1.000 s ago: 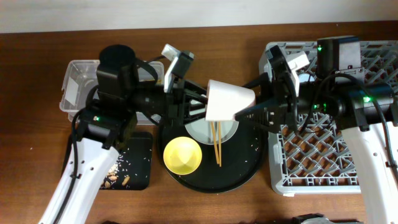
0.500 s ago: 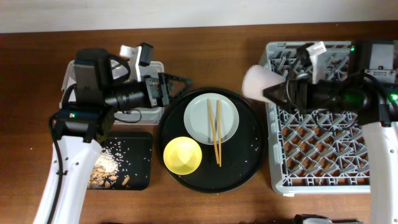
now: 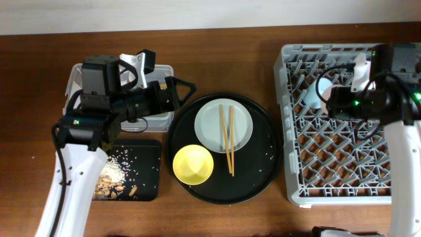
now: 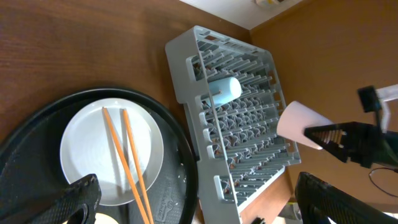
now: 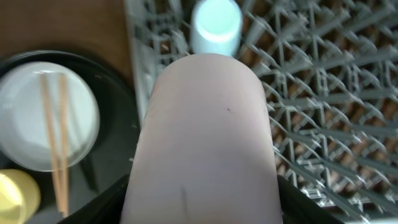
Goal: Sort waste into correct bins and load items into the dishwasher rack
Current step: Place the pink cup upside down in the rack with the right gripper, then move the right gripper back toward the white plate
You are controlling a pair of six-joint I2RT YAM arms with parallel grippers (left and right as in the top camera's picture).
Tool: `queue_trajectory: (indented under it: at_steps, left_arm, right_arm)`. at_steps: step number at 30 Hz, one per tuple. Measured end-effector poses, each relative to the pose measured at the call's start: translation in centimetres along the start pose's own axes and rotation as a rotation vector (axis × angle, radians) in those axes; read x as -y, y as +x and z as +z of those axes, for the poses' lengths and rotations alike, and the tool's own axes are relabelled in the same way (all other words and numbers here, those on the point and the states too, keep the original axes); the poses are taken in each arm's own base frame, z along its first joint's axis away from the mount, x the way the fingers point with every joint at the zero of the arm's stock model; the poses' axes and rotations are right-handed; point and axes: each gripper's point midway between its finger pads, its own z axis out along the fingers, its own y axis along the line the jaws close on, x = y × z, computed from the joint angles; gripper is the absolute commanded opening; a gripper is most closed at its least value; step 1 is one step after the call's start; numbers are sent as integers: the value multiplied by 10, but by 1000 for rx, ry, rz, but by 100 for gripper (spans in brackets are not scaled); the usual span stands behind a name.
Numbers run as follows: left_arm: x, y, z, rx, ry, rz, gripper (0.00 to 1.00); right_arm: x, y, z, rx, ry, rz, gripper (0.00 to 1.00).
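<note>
My right gripper (image 5: 202,199) is shut on the pink cup (image 5: 205,137), which points steeply down from its fingers just above the grey dishwasher rack (image 3: 342,171). From the left wrist view the pink cup (image 4: 301,124) hangs over the rack (image 4: 249,143). A light blue cup (image 3: 314,92) stands upside down among the pegs, just ahead of the pink one. My left gripper (image 3: 184,95) stands open with nothing in it at the round tray's back-left rim. The pale plate (image 3: 223,125) carries the wooden chopsticks (image 3: 227,141). The yellow bowl (image 3: 192,164) sits in front of it.
Plate and bowl rest on a large round black tray (image 3: 263,164) scattered with white crumbs. A clear tub (image 3: 74,99) lies under my left arm. In front of it, a black rectangular tray (image 3: 150,174) holds beige scraps and rice crumbs (image 3: 115,174).
My left gripper let go of the pink cup, opened wide and drew back left. The right gripper carried the cup from above the round tray to over the rack.
</note>
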Motion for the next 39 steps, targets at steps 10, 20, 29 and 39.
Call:
queue_trajectory:
  at_steps: [10,20,29,39]
  left_arm:
    - [-1,0,0,2,-5,0,99]
    - [-1,0,0,3,-6,0,99]
    - [-1,0,0,3,-6,0,99]
    - [-1,0,0,3,-6,0,99]
  right_arm:
    - [11,9,58,-203,66,8,59]
    - [20,19,106,-357,118,-4,60]
    - [31,22,116,-390,147,13,81]
    - [29,24,115,-399,138,20,89]
